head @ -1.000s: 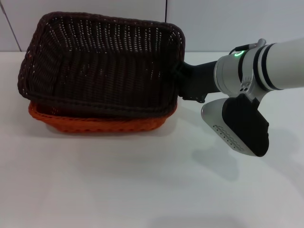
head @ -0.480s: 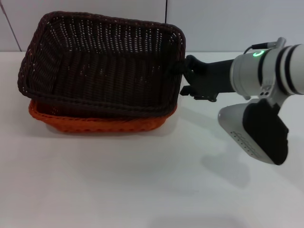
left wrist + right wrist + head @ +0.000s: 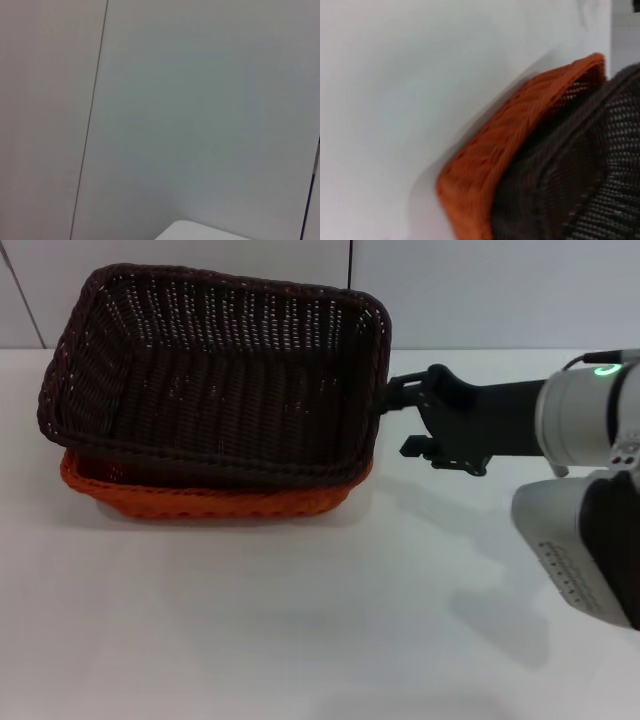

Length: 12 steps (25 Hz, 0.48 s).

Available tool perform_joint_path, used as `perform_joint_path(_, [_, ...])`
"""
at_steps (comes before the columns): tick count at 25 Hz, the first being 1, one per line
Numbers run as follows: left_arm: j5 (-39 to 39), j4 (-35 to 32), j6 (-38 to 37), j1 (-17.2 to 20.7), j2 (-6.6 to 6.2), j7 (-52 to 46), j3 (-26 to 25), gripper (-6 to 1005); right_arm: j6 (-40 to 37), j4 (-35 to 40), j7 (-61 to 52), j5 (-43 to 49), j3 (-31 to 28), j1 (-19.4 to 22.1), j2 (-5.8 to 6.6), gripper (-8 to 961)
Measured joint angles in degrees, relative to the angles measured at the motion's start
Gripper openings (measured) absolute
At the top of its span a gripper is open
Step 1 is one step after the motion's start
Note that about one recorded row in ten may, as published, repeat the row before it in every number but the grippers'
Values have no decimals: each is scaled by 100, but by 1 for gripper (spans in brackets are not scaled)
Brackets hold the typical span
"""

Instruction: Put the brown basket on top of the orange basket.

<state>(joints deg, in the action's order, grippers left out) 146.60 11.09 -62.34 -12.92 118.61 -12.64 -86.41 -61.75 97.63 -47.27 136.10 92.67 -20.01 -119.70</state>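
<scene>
So the brown basket [image 3: 215,375] is sitting nested in the orange basket [image 3: 210,500], both up around 10 o'clock on the white table [image 3: 300,620]. It's a bit skewed and tilted, its front rim riding above the orange rim, which only peeks out along the near edge and the right corner.

The right gripper [image 3: 385,398] is at about 3 o'clock from the baskets, just off the brown one's right rim. Fingers look slightly apart and not clamped on anything, from what I can make out. The left arm isn't in the head view; its wrist cam only shows wall.

Handling-wise, I'd guess these woven baskets are light and fairly stiff, with some flex in the open sides. The braided rim is the obvious place to pinch, mid-way along a short side. The job looks basically finished, though the stack might slide if bumped.
</scene>
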Motion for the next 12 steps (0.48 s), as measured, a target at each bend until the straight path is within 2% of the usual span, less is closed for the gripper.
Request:
perform_joint_path(1, [0, 19, -16, 9, -1, 3, 1, 779, 68, 80, -27, -230, -42, 127, 11, 577])
perform_joint_path(2, [0, 53, -25, 19, -7, 16, 1, 779, 501, 184, -38, -947, -149, 412, 26, 577])
perform_joint_path(3, [0, 53, -25, 19, -7, 16, 1, 779, 501, 184, -38, -947, -149, 412, 26, 577])
perform_joint_path(6, [0, 50, -33, 0, -23, 43, -37, 779, 1827, 136, -12, -2458, -213, 846, 29, 577])
perform_joint_path(7, [0, 58, -53, -3, -27, 46, -81, 779, 2713, 1, 36, -3543, -226, 1079, 30, 577])
perform_joint_path(8, [0, 66, -76, -3, -27, 48, -105, 779, 2713, 1, 36, -3543, -226, 1079, 30, 577])
perform_joint_path(12, [0, 77, -257, -20, -39, 49, -180, 779, 3961, -503, 272, -5652, -256, 1543, 3, 577])
